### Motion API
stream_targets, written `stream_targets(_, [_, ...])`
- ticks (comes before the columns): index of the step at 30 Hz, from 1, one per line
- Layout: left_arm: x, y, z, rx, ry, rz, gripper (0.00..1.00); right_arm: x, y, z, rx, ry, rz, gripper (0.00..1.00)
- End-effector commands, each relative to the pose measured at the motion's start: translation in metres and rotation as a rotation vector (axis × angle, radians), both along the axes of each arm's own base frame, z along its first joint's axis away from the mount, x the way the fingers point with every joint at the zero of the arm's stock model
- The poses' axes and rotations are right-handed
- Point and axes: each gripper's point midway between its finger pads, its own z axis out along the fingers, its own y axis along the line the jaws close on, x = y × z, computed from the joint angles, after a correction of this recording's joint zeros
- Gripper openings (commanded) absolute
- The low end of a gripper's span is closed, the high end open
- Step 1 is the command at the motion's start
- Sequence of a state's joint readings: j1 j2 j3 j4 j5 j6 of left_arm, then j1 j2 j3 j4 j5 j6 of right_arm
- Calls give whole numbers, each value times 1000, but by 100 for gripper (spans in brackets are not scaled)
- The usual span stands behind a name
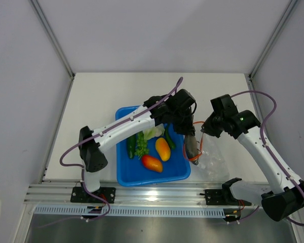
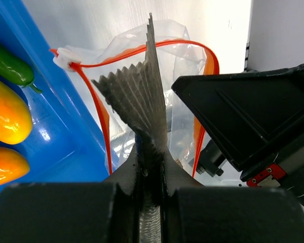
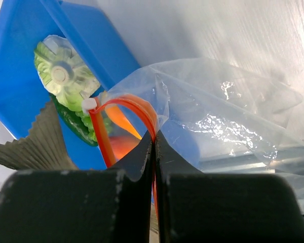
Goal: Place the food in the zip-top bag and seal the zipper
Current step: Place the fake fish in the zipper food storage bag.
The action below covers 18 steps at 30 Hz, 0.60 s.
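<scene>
Left gripper clamping grey fish, right gripper pinching zip-top bag — mouth open.

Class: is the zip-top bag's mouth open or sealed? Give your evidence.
Open. Its orange-red zipper spreads in a wide loop, not one closed line; the right gripper pinches one side, the grey fish hangs at the gap.

1. The top view looks down from high above the near edge over the whole desk.
2. The left wrist view sits close behind the left pincer, looking down at the zip-top bag, blue tray on its left.
3. The right wrist view, equally close behind the right pincer, looks across the bag toward the tray.
4. Both wrist views share the zipper and grey fish.
</scene>
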<state>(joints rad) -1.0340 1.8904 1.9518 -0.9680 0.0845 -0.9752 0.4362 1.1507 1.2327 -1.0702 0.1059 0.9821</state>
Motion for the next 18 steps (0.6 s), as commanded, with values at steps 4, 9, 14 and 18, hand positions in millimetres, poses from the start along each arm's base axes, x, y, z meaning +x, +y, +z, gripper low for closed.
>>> stream_targets(4, [-15, -5, 8, -54, 47, -91, 0, 21, -4, 21, -12, -140, -22, 0])
stream_targets(9, [-13, -8, 7, -69, 75, -98, 1, 22, 7, 23, 16, -164, 43, 0])
stream_targets(14, [7, -4, 10, -79, 74, -6, 1, 16, 16, 34, 64, -206, 79, 0])
stream_targets(18, [22, 0, 19, -85, 35, 75, 1, 15, 17, 47, 99, -229, 55, 0])
